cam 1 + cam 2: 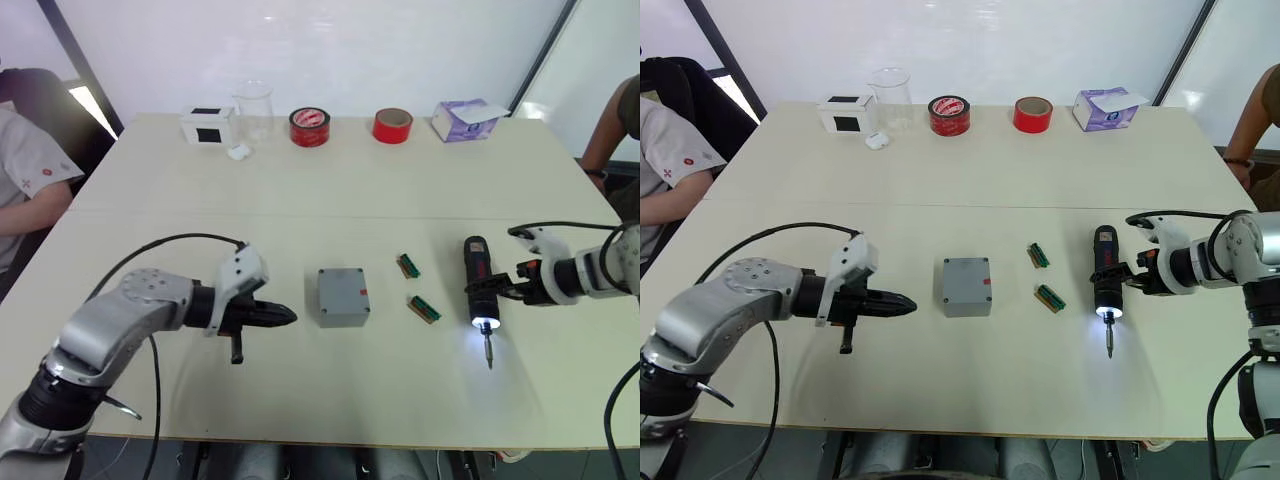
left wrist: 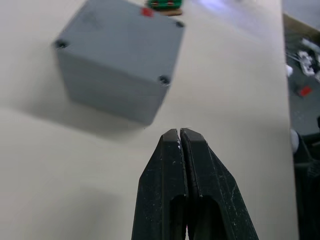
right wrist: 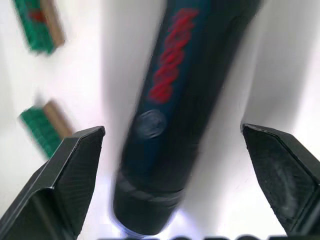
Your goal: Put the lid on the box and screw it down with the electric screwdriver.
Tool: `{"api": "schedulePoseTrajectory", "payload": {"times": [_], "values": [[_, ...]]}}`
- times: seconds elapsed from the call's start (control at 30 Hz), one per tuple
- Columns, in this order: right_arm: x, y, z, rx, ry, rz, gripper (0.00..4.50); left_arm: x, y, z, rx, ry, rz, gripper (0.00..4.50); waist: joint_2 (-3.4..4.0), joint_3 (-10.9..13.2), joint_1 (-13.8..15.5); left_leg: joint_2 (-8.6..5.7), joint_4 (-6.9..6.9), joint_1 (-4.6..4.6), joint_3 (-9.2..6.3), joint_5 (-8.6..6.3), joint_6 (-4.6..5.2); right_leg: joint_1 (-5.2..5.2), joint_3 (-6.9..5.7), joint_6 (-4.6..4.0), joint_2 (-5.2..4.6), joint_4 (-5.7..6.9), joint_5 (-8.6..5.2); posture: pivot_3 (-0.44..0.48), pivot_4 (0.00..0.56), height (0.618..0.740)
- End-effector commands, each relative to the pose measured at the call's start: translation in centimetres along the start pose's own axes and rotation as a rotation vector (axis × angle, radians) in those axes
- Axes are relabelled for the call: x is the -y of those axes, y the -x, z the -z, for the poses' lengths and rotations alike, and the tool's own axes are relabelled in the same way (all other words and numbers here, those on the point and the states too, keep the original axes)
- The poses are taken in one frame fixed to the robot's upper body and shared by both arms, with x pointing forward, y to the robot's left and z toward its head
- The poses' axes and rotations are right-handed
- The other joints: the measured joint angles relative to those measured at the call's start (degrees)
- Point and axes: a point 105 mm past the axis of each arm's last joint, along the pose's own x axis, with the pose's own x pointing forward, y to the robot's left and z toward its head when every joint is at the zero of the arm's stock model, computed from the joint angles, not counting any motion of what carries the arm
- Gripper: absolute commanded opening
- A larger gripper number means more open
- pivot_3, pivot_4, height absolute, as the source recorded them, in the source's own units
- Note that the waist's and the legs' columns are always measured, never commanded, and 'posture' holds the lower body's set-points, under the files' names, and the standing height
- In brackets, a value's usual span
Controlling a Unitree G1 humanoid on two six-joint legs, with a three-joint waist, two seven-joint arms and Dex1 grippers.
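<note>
black fingers of the left end effector (image 1: 285,316) are pressing together, pointing at the lid (image 1: 342,285) sitting on the box (image 1: 343,309) mid-table (image 1: 330,190). the right end effector (image 1: 497,288) is spreading wide around the electric screwdriver (image 1: 479,283), which is lying flat beside two green circuit boards (image 1: 416,287), its tip light glowing.

On the table (image 1: 300,400), two small circuit boards (image 1: 408,265) lie just right of the box (image 1: 342,296), the electric screwdriver (image 1: 478,280) farther right, and two tape rolls (image 1: 311,127) far behind it.
</note>
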Motion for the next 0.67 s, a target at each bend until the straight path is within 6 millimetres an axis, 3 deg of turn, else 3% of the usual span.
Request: {"api": "schedulePoseTrajectory", "payload": {"times": [0.03,0.1,0.13,0.17,0.27,0.43,0.67], "values": [[-1.2,4.0,-4.7,0.323,0.27,-0.046,4.45,-0.9,2.3,0.3,0.034,0.065,-0.075,0.0,0.02,0.0,0.0,0.0,-0.01,0.0,0.0,0.0,0.0,-0.01,0.0,0.01,0.0,0.0,0.0,0.0,0.15,0.74],[-3.6,5.4,-5.4,0.48,0.382,-0.18,4.45,-1.1,2.9,1.4,0.031,0.116,-0.108,0.0,0.03,0.0,-0.1,0.01,-0.06,0.01,0.0,-0.01,0.01,-0.04,-0.01,0.07,0.01,0.02,-0.04,0.0,0.15,0.74],[-5.0,5.9,-4.8,0.534,0.435,-0.255,4.45,-0.9,3.1,2.0,0.03,0.147,-0.111,0.0,0.01,0.0,-0.1,0.05,-0.07,0.01,0.0,-0.01,0.01,-0.04,-0.02,0.07,0.04,0.01,-0.04,0.0,0.15,0.74],[-6.4,5.9,-3.4,0.551,0.476,-0.327,4.45,-0.4,3.3,2.6,0.028,0.18,-0.108,0.0,-0.05,0.0,0.0,0.06,-0.09,0.01,-0.01,-0.01,0.01,-0.04,-0.04,0.07,0.04,0.0,-0.04,0.0,0.15,0.74],[-9.5,4.3,4.1,0.323,0.47,-0.564,4.45,1.6,3.7,3.9,0.004,0.262,-0.068,0.0,-0.07,0.0,0.3,0.22,-0.09,-0.01,-0.17,-0.02,0.02,0.01,-0.14,0.1,0.05,0.04,-0.06,0.0,0.15,0.74],[-11.6,4.0,10.5,0.13,0.504,-0.676,4.45,3.8,2.6,5.1,-0.031,0.313,-0.014,0.0,0.01,0.0,1.3,0.11,0.02,0.1,-0.1,0.0,-0.03,0.15,-0.07,-0.01,-0.15,0.05,-0.09,0.0,0.15,0.74],[-11.7,2.7,13.1,0.052,0.533,-0.675,4.45,6.7,1.6,5.5,-0.025,0.395,0.074,0.0,-0.39,0.1,1.1,0.19,0.0,0.88,-0.03,-0.01,-0.05,0.86,-0.03,-0.27,-0.11,-0.02,-0.23,0.0,0.15,0.74]]}}
